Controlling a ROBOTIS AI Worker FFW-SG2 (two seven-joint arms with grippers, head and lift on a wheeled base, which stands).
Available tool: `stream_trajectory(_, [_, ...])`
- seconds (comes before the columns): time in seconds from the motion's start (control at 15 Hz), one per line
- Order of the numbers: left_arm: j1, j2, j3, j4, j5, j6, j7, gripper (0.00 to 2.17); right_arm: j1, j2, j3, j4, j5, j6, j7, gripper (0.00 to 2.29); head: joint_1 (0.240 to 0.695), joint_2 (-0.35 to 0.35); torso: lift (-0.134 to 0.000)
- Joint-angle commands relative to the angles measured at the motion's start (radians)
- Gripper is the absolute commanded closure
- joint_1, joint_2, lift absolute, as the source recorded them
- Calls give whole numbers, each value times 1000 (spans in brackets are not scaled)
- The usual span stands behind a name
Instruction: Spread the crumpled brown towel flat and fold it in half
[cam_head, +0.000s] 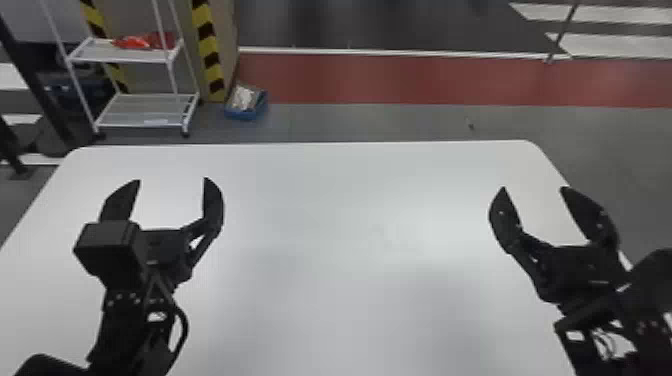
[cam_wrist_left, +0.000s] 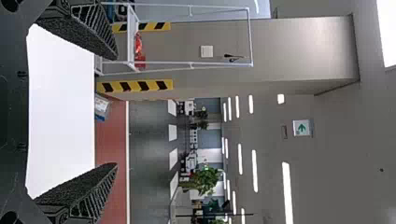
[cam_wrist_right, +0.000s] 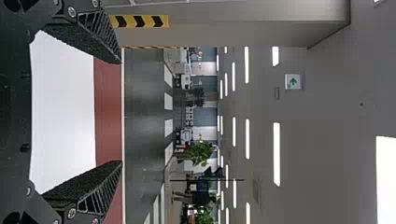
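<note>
Over the left part of the white table, my left gripper (cam_head: 172, 179) stands open, with nothing between its fingers. My right gripper (cam_head: 532, 187) is open as well, above the table's right side, its outer finger near the right edge. In the left wrist view the left gripper (cam_wrist_left: 116, 111) has its two fingers wide apart. The right wrist view likewise has the right gripper (cam_wrist_right: 122, 112) spread, holding nothing.
The white table (cam_head: 340, 240) has rounded far corners. Beyond it on the floor are a blue box (cam_head: 246, 102) and a white wheeled rack (cam_head: 145, 111) with a red item (cam_head: 142, 41) on its upper shelf. A striped pillar stands behind the rack.
</note>
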Motion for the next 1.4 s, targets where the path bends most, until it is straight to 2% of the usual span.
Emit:
stream_trajectory(0.0, [-1,0,-1,-4,2,0,-2,73,13,0,-13,-9,0,0,-1,130,695,-51,-125])
stream_trajectory(1.33, [9,9,-6,-61,29,43,-34,73,46,-7,-50,-34,-2,18,-6,151,695,-95,-125])
